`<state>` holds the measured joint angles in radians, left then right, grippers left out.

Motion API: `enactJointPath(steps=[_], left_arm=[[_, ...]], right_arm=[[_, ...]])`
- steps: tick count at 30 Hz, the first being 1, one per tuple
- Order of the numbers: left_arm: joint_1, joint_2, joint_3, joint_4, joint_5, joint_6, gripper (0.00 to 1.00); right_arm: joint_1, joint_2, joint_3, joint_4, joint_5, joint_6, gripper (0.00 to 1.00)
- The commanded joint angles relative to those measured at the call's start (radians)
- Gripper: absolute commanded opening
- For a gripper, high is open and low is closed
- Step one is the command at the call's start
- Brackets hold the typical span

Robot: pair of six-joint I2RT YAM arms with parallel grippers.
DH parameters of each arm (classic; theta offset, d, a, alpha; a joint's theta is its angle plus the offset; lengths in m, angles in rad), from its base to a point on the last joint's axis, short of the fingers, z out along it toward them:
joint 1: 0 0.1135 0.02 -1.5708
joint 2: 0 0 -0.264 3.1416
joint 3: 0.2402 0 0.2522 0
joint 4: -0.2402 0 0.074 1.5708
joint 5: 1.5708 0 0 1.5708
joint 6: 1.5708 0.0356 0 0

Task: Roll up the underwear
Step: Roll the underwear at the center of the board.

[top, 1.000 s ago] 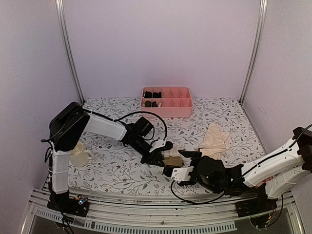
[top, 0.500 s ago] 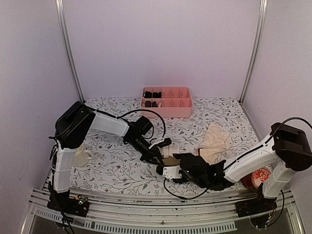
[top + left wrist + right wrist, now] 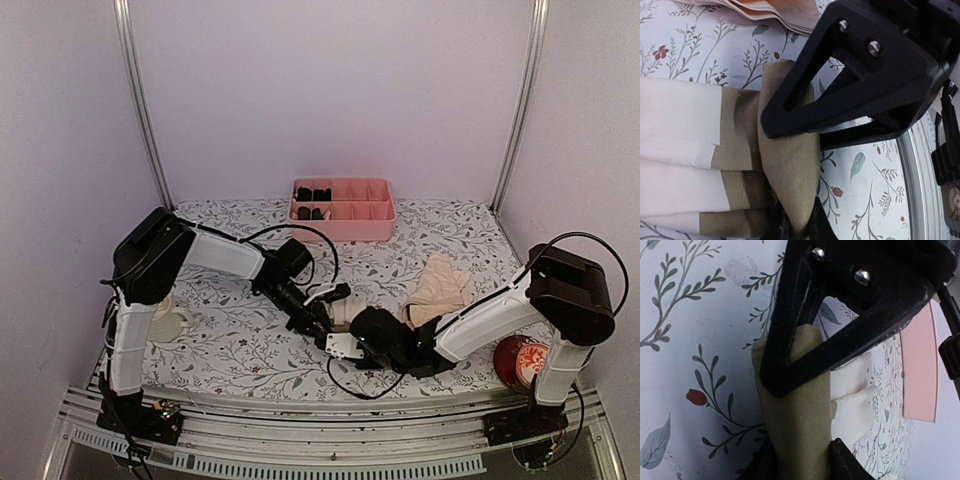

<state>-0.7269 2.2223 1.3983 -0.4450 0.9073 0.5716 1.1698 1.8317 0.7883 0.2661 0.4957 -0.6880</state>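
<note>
**At frame centre: two grippers, one fold**

Top view, centre: the olive-brown underwear (image 3: 347,312) lies folded between the left gripper (image 3: 323,326) and the right gripper (image 3: 343,343). The peach underwear (image 3: 440,285) sits to its right.

Left wrist, bottom edge: the left gripper is clamped on the olive fold.

Right wrist, bottom: the fingers (image 3: 845,462) flank that fold, but you cannot tell whether they grip it. The rolling looks under way, so you probably secure this hold next, then turn the roll.

The folded underwear (image 3: 343,308) lies on the desk (image 3: 230,350), one edge between the fingers of the left hand (image 3: 795,227) and the right hand (image 3: 800,465), which meet tip to tip. The other underwear (image 3: 440,285) lies right of the right hand. The tray (image 3: 340,232) sits well behind both hands, and the mug (image 3: 165,322) is far left of the left hand.
</note>
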Motion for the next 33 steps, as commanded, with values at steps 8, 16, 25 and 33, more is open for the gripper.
enactJointPath(steps=[8, 16, 25, 33], left_arm=[[0.012, 0.035, -0.020, -0.085, -0.086, 0.004, 0.09], [0.018, -0.180, -0.169, 0.104, -0.170, -0.028, 0.58], [0.032, -0.494, -0.485, 0.549, -0.350, -0.076, 0.90], [0.022, -0.637, -0.732, 0.895, -0.445, 0.034, 0.83]], right_arm=[[-0.005, 0.055, 0.070, -0.170, -0.079, 0.057, 0.11], [-0.025, 0.077, 0.150, -0.327, -0.212, 0.143, 0.09], [-0.085, 0.120, 0.227, -0.454, -0.382, 0.212, 0.09], [-0.149, 0.161, 0.322, -0.580, -0.560, 0.261, 0.09]])
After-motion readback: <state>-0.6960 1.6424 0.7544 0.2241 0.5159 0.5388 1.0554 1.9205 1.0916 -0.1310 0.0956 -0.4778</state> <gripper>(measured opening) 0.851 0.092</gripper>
